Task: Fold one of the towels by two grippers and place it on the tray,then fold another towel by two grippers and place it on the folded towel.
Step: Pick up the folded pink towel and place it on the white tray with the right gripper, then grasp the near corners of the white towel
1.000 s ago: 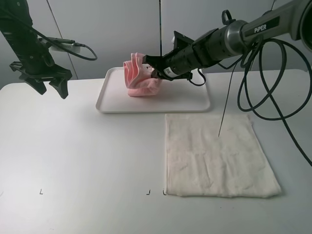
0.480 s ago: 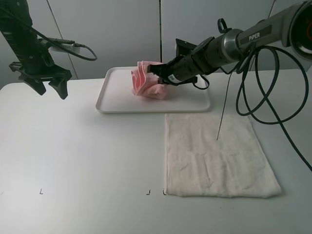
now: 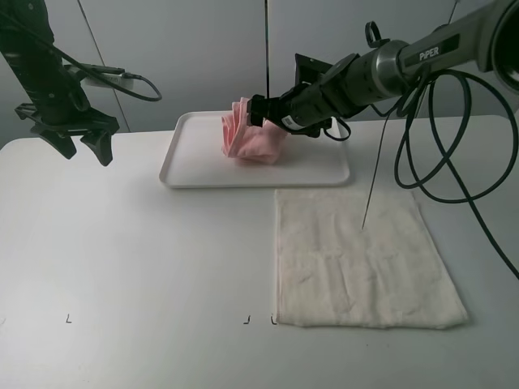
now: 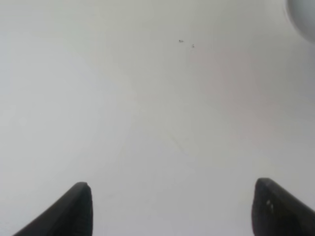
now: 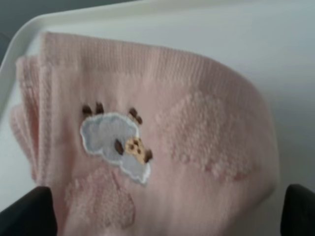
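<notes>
**High camera:** The pink towel (image 3: 253, 139) is on the tray (image 3: 180, 166) at twelve o'clock of the counter (image 3: 146, 259). It is not flat but bunched up on edge, with the right claw (image 3: 259, 113) at its two o'clock side. The white towel (image 3: 365, 259) lies spread flat at five o'clock, apart from the tray. The left claw (image 3: 81, 144) hangs at ten o'clock with its jaws apart, holding nothing.

**Left wrist camera:** Only bare counter shows between the two spread fingertips (image 4: 78, 211).

**Right wrist camera:** The pink towel fills the picture, an embroidered patch (image 5: 115, 145) facing out and its layers fanned loose along one edge. The claw's tips stand wide apart on either side of it, and I see no pinch on the cloth.

The likely trouble is the heap. Unsupported, it may slump open or tip toward the rim, and a lumpy base would let the second towel slide off. A tip catching the terry loops as it withdraws could also drag the towel off the tray.
</notes>
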Robot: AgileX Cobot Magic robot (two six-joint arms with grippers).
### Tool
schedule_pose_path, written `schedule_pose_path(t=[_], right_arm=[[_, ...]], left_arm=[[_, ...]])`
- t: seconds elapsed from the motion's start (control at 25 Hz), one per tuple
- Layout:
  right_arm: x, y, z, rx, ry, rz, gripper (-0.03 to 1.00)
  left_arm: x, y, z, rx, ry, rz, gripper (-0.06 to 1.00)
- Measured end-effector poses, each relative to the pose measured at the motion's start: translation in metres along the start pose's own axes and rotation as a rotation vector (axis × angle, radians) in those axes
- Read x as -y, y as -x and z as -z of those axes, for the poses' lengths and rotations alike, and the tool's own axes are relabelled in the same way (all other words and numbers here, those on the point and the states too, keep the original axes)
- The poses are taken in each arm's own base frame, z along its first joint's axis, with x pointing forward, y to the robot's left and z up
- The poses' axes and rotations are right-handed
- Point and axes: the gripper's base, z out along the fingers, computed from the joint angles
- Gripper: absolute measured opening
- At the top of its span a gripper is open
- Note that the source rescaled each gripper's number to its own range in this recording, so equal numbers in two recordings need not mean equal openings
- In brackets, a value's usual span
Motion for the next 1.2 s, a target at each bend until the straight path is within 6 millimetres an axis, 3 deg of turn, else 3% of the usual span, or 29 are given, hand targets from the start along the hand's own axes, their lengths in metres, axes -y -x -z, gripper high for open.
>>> schedule_pose_path(t=[0.2,0.32,0.6,0.92,1.04,1.2], right_arm=[[-0.013,0.024,0.025,0.071,0.007,0.112,0.99],[-0.02,0.028,0.036,0.047,0.035,0.172,0.99],[-0.022,0.024,0.052,-0.104,0.002,0.247,0.99],[-0.002,0.016,0.07,-0.33,-0.148,0.244,0.97],[-0.001,0.013,0.087,-0.359,-0.178,0.27,0.95],[-0.001,0.004,0.124,-0.365,-0.203,0.301,0.95]], left_arm=[[0.0,0.0,0.0,0.0,0.0,0.0,0.85],[0.0,0.0,0.0,0.0,0.0,-0.002,0.85],[0.0,0.0,0.0,0.002,0.0,-0.002,0.85],[0.002,-0.006,0.003,-0.018,-0.012,-0.008,0.85],[0.005,-0.013,0.011,0.029,-0.037,-0.019,0.85],[0.01,-0.034,0.025,0.063,-0.053,-0.036,0.85]])
